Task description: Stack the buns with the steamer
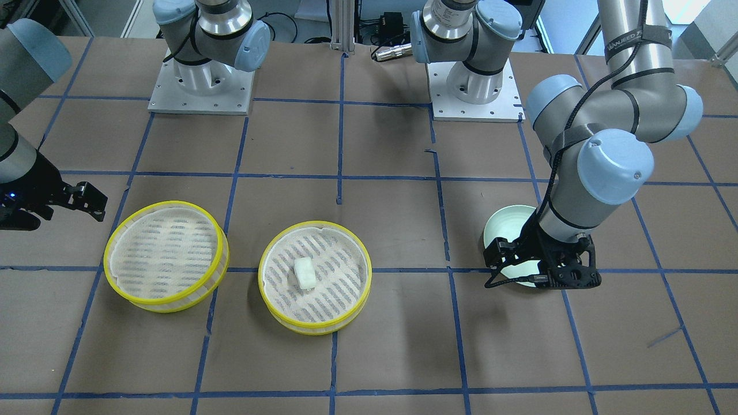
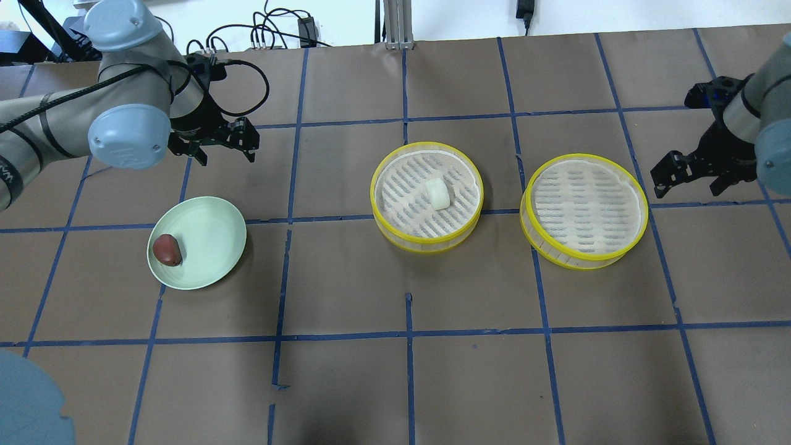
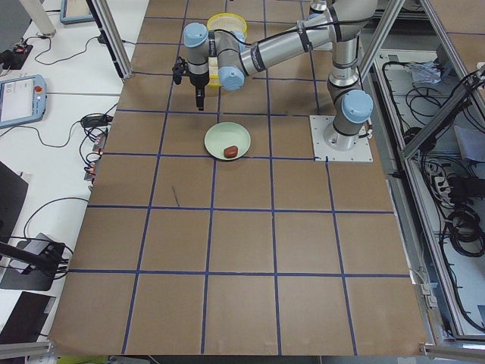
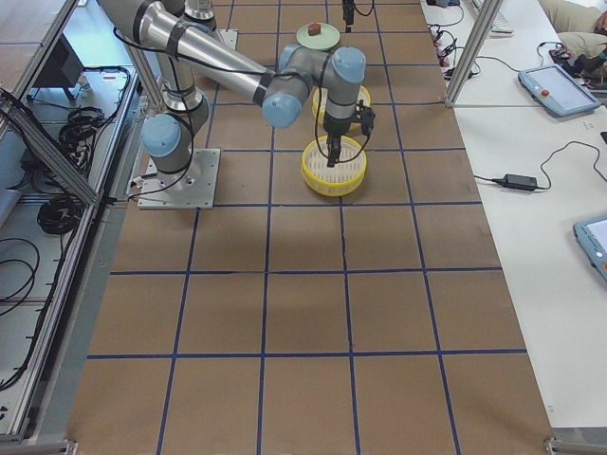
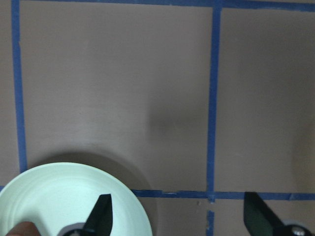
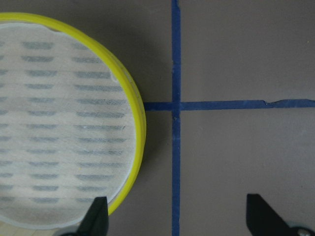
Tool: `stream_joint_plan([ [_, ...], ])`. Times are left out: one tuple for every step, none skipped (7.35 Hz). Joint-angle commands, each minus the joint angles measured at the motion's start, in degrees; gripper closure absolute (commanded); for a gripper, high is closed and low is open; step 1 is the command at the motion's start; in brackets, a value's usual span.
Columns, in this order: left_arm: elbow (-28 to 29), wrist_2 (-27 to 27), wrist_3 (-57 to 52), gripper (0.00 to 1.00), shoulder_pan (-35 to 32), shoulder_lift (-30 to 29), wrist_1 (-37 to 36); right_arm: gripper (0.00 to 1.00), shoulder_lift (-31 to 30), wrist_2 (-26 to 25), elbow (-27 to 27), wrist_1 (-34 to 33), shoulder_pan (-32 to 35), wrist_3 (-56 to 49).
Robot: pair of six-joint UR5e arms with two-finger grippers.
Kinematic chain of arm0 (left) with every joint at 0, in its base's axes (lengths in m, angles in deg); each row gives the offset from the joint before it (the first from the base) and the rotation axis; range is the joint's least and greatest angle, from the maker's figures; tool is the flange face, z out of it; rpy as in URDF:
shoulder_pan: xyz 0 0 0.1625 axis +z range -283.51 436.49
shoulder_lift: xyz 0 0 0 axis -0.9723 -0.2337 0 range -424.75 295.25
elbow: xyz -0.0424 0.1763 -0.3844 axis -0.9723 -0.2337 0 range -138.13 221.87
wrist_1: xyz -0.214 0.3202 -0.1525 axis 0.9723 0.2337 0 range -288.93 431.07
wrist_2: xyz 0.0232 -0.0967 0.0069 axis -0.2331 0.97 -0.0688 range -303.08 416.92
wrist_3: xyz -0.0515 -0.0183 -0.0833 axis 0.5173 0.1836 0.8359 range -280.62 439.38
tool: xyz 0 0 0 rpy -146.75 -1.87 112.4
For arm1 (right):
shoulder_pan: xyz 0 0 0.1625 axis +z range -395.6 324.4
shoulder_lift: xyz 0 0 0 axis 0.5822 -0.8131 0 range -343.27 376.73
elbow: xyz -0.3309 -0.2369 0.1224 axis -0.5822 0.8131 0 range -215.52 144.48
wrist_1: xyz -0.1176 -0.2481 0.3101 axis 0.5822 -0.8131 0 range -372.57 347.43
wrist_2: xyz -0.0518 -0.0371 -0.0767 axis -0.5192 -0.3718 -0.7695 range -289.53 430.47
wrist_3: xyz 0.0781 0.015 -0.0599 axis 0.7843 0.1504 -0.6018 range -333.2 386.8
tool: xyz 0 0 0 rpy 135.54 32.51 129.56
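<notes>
The white blocky bun (image 2: 437, 193) lies in the middle yellow-rimmed steamer tray (image 2: 405, 213); it also shows in the front view (image 1: 305, 272). The reddish-brown bun (image 2: 167, 250) lies at the left edge of the pale green plate (image 2: 210, 241). A second steamer tray (image 2: 584, 213) stands empty to the right. My left gripper (image 2: 225, 154) hovers open and empty just beyond the plate; in its wrist view the gripper (image 5: 177, 216) has the plate (image 5: 59, 196) at lower left. My right gripper (image 2: 689, 179) is open and empty beside the empty tray (image 6: 59, 123).
The brown paper table top carries a grid of blue tape lines (image 2: 408, 334). The two arm bases (image 1: 200, 80) stand at the robot's side of the table. Cables and a power supply (image 2: 306, 28) lie beyond the far edge.
</notes>
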Motion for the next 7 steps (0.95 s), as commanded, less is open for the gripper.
stream_joint_plan([
  [-0.5,-2.4,-3.2,0.06,1.0,-0.3,-0.1,0.00,5.2,2.5,-3.5,-9.6,-1.8,-1.5],
  [-1.0,-2.4,-3.2,0.06,1.1,-0.3,-0.3,0.00,5.6,5.1,-3.5,-12.0,-1.4,-0.8],
  [-1.2,-2.4,-3.3,0.06,1.1,-0.3,-0.3,0.00,5.6,8.1,-3.2,-12.4,-1.2,1.3],
  [-1.2,-2.3,-3.2,0.06,1.1,-0.3,-0.3,0.00,5.9,8.5,-3.2,-12.9,-1.0,1.4],
  [-1.2,-2.4,-3.4,0.06,1.1,-0.3,-0.3,0.10,7.0,8.4,-3.5,-12.9,-0.7,1.2],
  [-1.3,-2.4,-5.6,0.06,1.7,-0.3,-0.2,0.17,7.8,8.3,-3.6,-13.0,0.2,1.3],
  [-1.9,-2.2,-9.8,0.07,5.5,-0.3,0.1,0.17,7.9,7.9,-3.5,-13.1,1.0,1.4],
])
